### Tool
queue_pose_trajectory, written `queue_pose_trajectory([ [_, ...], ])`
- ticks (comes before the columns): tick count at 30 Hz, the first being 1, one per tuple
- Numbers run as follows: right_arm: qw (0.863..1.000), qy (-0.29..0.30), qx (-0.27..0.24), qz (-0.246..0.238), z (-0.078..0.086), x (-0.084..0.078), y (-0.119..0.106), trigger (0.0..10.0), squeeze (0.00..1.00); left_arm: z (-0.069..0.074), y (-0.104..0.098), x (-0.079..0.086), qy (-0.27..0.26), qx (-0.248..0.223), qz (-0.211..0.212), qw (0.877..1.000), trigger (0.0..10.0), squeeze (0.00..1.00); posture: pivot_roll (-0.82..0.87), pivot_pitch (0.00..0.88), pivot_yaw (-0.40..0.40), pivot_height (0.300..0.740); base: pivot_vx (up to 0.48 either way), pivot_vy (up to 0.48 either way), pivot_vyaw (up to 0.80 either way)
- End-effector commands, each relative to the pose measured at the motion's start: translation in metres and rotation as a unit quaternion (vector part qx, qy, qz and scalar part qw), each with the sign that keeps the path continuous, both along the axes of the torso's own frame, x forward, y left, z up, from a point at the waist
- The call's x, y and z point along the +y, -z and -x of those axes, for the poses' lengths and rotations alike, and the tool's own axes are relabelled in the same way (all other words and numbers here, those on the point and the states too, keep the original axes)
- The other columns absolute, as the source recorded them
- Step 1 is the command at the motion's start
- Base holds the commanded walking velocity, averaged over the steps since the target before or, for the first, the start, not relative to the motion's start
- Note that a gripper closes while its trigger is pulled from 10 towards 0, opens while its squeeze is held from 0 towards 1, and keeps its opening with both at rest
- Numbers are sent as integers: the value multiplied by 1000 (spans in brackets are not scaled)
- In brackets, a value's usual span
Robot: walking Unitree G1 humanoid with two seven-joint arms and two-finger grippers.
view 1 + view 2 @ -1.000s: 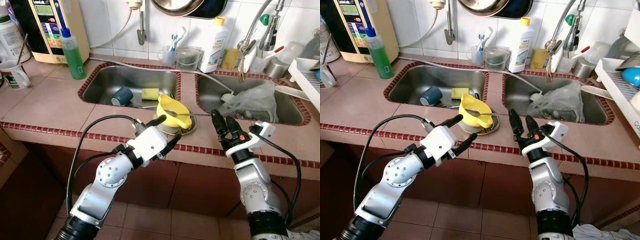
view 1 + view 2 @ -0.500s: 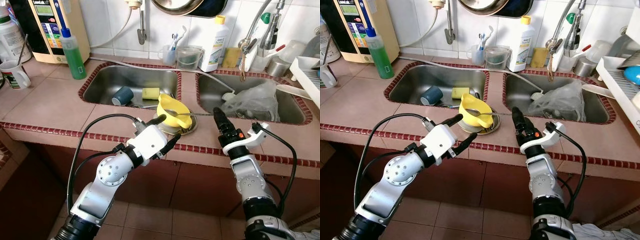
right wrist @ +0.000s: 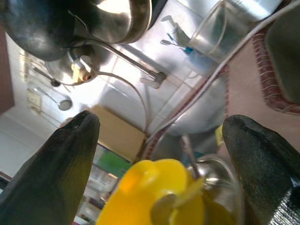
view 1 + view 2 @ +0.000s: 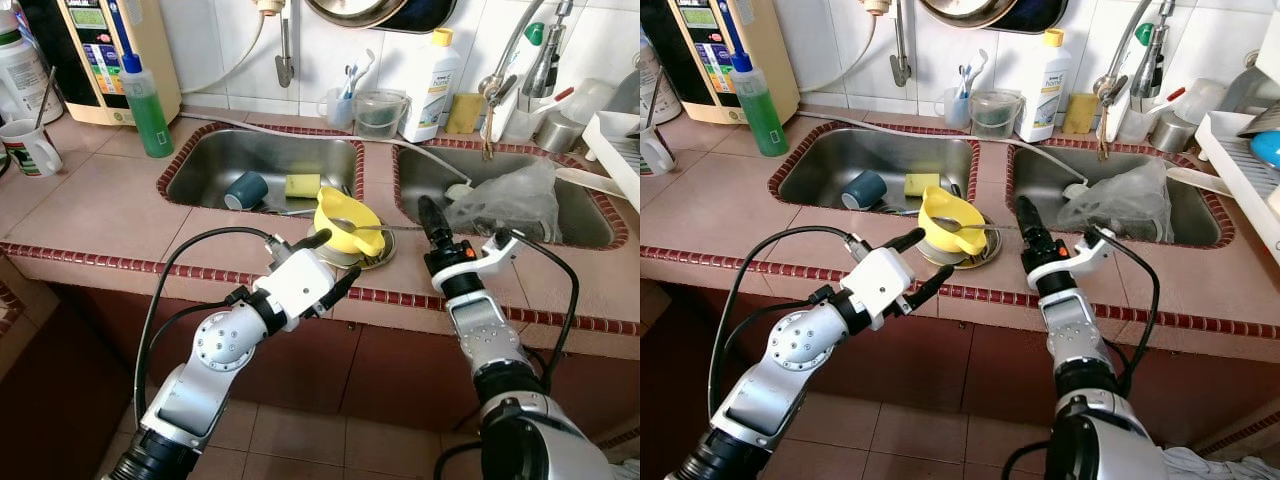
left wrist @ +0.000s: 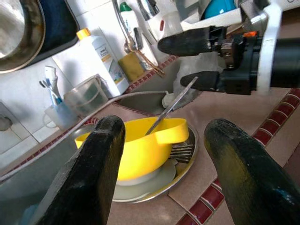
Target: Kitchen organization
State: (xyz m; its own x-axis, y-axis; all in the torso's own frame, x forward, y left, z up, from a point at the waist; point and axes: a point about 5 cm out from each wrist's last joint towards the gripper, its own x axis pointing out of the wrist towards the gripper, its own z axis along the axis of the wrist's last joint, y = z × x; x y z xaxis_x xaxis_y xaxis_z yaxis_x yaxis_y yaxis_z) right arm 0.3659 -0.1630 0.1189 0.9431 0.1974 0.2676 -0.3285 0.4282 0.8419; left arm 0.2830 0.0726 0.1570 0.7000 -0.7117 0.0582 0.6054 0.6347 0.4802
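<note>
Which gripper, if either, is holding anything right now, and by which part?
Nothing is held. The left gripper and right gripper are both open beside the yellow bowl, which sits on plates with a spoon in it.

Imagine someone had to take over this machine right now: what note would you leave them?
Left pincer: open, empty, just short of the yellow bowl.
Right pincer: open, empty, beside the spoon handle that sticks out of the bowl.
The bowl sits on a stack of plates on the counter strip between the two sinks; a blue cup and sponge lie in the left sink.
Done: nothing grasped. Left: pick up the spoon or bowl, then the rest.
</note>
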Motion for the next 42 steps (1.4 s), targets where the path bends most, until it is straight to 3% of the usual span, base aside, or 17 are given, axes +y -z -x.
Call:
queue_pose_trajectory([
  [1,1000,-5,1,-19,-3,4,-2,10000,0,1,-6,-2,6,-7,-1,1000,10000,0,105,0,2,740,0,0,0],
  [9,998,-24,28,-45,-4,21,4,9843,0,1,-6,-2,4,-7,1,1000,10000,0,110,0,-6,740,0,0,0],
  [10,998,-28,36,-53,-3,24,7,7961,0,1,-7,-2,3,-7,1,1000,10000,0,112,0,-8,740,0,0,0],
  [11,997,-29,38,-57,-3,25,8,7961,0,1,-7,-2,3,-6,2,1000,10000,0,114,0,-10,740,0,0,0],
  [12,997,-29,41,-62,-3,26,9,6941,0,1,-7,-2,2,-7,2,1000,10000,0,116,0,-12,740,0,0,0],
  [13,997,-30,41,-63,-2,27,10,4980,0,2,-7,-2,2,-7,2,1000,10000,0,118,0,-13,740,0,0,0],
  [15,997,-33,40,-66,-2,29,10,3529,0,2,-7,-2,1,-7,3,1000,10000,0,118,0,-13,740,0,0,0],
  [16,996,-32,39,-71,-2,30,9,1294,0,3,-7,-2,0,-7,3,1000,10000,0,122,0,-15,740,0,0,0],
  [17,996,-32,38,-76,-2,30,9,1294,0,3,-7,-2,0,-7,3,1000,10000,0,122,0,-15,740,0,0,0],
  [18,996,-30,40,-75,-2,30,9,0,0,3,-7,-1,-2,-7,3,1000,10000,0,124,0,-17,740,0,0,0],
  [42,996,-11,38,-82,10,23,26,0,0,3,-8,-2,-4,-8,5,1000,10000,0,121,0,-30,740,0,0,0],
])
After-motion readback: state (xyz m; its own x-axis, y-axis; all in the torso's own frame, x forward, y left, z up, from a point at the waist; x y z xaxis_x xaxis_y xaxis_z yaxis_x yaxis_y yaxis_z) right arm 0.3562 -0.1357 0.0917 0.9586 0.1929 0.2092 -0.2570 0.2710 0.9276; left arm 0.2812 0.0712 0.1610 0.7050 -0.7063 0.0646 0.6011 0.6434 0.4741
